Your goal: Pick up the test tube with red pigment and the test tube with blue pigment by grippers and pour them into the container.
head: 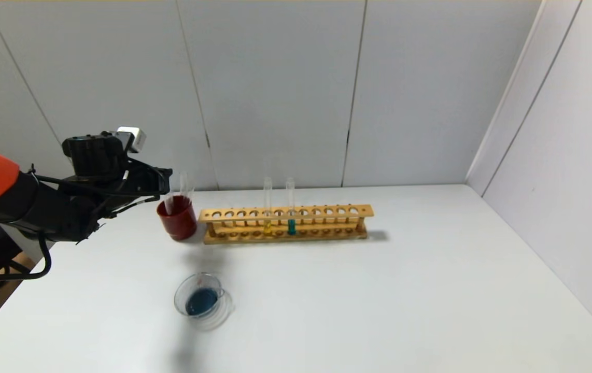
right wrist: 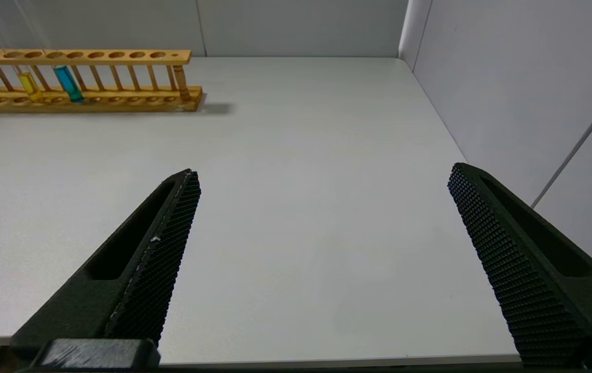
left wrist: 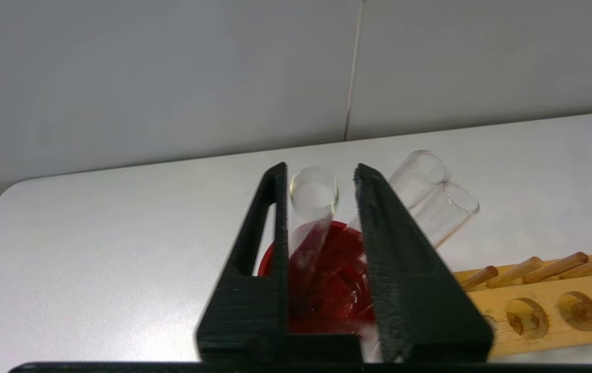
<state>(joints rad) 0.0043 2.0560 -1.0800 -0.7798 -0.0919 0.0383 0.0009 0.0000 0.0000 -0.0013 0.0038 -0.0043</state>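
Observation:
My left gripper [head: 167, 180] [left wrist: 322, 171] hangs over the dark red cup [head: 178, 220] [left wrist: 267, 259], left of the rack. An empty clear tube [left wrist: 312, 194] stands between its fingers, resting against one pad with a gap to the other, its lower end in the cup. Two more empty tubes [left wrist: 420, 176] lean in the same cup. No tube holding red pigment shows. A teal-liquid tube [head: 291, 226] [right wrist: 68, 83] stands in the rack. The container [head: 179, 295], a low glass dish, holds dark blue liquid near the table's front. My right gripper [right wrist: 324, 171] is wide open over bare table.
A wooden rack [head: 285, 224] [left wrist: 550, 311] [right wrist: 120, 54] runs across the table's back, also holding a yellow-liquid tube [head: 267, 228] [right wrist: 30, 86]. Walls close off the back and right sides. The table edge lies near on the left.

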